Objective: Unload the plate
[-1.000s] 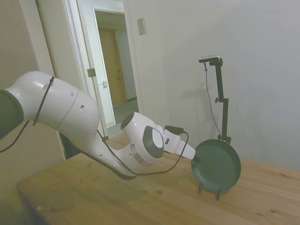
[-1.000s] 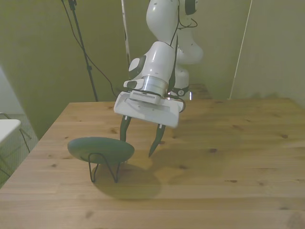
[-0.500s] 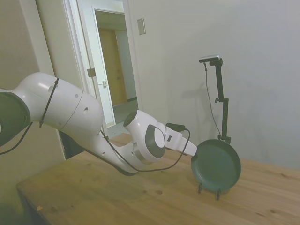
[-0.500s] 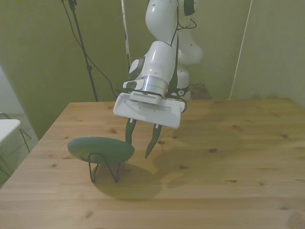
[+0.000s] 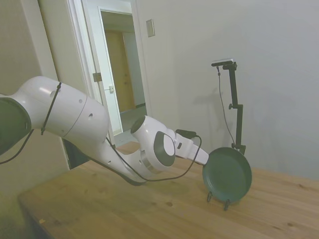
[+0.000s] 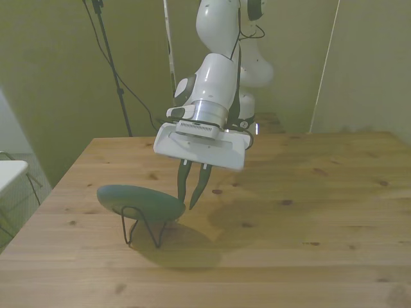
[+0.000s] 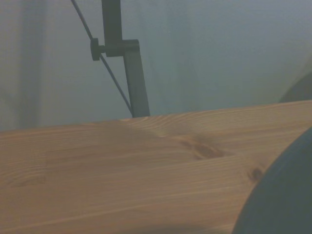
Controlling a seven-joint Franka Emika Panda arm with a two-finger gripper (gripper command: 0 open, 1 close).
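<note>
Plate [image 5: 227,175] stands nearly on edge in a thin black wire stand [image 6: 142,230], on the table [image 6: 289,244]. Looks like ceramic or hard melamine: rigid, moderate weight, matte so not very slick, but chips or cracks if dropped or knocked against the wire. Only the raised rim is practical to pinch; the face is too broad.

Gripper [image 6: 191,191] is at the rim on the arm's side of the plate, toward the upper part. In the front view the fingers are drawn close together with a narrow gap, about rim thickness. They appear to be clamping the rim, but the contact itself is hidden behind the plate edge, so I can't confirm a firm hold. Wrist view only shows a blurred dark arc of the plate [image 7: 285,195] over table grain.

An off-centre rim grip will want to let the plate pivot. Judgement: lift straight up out of the stand's prongs first, slowly, since the stand is light and may drag along.
</note>
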